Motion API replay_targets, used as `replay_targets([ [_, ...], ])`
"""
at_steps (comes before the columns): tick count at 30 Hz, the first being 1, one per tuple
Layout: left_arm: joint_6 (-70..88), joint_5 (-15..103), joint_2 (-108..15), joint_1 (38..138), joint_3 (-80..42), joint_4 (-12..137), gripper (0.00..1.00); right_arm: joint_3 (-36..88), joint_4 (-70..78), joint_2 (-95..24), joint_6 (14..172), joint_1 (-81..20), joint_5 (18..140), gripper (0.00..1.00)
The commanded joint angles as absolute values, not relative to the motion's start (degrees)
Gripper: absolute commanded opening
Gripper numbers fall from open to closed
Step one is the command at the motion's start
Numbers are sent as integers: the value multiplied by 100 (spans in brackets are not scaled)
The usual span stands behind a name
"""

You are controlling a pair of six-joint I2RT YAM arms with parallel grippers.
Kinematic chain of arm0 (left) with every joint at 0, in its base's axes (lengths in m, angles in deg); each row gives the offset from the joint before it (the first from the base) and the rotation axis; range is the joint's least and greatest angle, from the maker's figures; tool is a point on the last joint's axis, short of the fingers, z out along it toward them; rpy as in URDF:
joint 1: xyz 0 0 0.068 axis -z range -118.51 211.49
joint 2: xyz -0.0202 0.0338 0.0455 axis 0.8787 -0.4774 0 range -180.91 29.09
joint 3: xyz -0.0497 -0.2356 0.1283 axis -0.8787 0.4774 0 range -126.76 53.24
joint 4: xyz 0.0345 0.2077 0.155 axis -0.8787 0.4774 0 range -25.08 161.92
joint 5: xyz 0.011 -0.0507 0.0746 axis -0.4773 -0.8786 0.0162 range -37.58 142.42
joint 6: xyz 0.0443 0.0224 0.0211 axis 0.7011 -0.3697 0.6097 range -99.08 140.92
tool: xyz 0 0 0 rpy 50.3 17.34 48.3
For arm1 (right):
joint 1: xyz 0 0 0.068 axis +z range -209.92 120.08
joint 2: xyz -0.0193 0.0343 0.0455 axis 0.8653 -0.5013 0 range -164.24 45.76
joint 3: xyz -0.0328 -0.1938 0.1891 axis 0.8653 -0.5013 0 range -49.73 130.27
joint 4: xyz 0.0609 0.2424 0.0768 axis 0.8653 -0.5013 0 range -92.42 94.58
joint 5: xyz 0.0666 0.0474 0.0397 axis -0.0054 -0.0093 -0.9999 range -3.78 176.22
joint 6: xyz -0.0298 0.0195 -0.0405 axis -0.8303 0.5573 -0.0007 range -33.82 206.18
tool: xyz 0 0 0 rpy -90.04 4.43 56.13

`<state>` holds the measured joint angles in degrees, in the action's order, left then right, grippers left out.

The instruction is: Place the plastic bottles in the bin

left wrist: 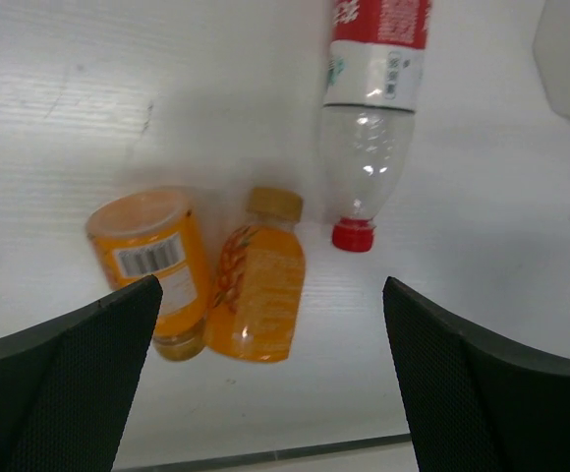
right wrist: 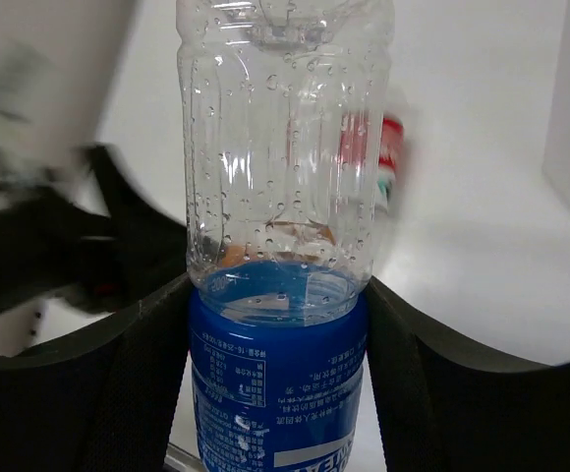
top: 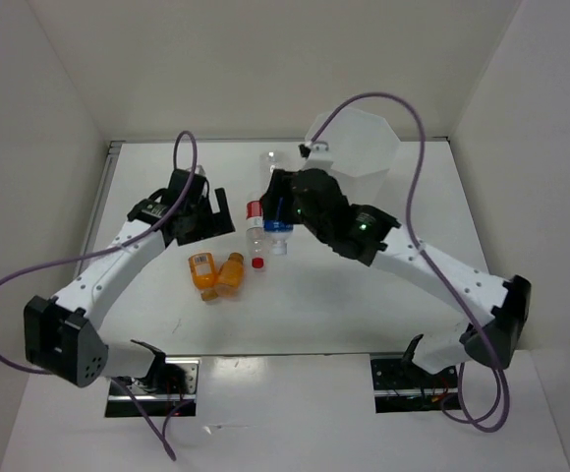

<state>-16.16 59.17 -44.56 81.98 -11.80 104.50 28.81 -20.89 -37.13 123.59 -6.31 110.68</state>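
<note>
- Your right gripper [right wrist: 277, 334] is pinching the blue bottle [right wrist: 277, 393]: one finger presses each side of it, right where the blue label meets the clear part.
- The clear part of that bottle points away from the wrist camera, with droplets clinging inside it.
- From above, the blue bottle [top: 278, 231] is over the middle of the table [top: 383, 315], just beside the red bottle [top: 256, 231] and on its right.
- The blue bottle is off the table.
- The bin [top: 364, 147] stands at the far side, behind the right gripper [top: 287, 218] and to its right.
- Your left gripper [left wrist: 270, 295] is spread wide and holds nothing. It hangs over the table on the left, apart from every bottle.
- Through its wrist camera you see the two orange bottles [left wrist: 152, 265] [left wrist: 260, 285] lying side by side and touching. One shows a barcode, and the other has its tan cap pointing away.
- The red bottle [left wrist: 373, 128] lies on its side just to their right. Its red cap points toward the camera, close to the nearer orange bottle.
</note>
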Motion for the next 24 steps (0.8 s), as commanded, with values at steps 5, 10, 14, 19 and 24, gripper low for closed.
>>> replay_targets([
  [5, -1933, 5400, -5921, 8371, -2058, 9217, 100, 4648, -1529, -3324, 10474, -867, 12082, 34],
  [10, -1828, 5666, -6854, 8442, -2639, 9007, 100, 5222, -1239, -3764, 9885, -1982, 11760, 36],
  [14, -1600, 5356, -7505, 8513, -2875, 8487, 100, 5749, -1247, -4343, 9717, -2948, 11522, 36],
  [19, -1424, 5603, -8200, 8715, -3430, 8698, 100, 6021, -1247, -4949, 9734, -3530, 11074, 36],
  [24, -1424, 5603, -8446, 8715, -3325, 8523, 100, 6013, -1344, -5180, 9971, -3803, 11373, 39],
])
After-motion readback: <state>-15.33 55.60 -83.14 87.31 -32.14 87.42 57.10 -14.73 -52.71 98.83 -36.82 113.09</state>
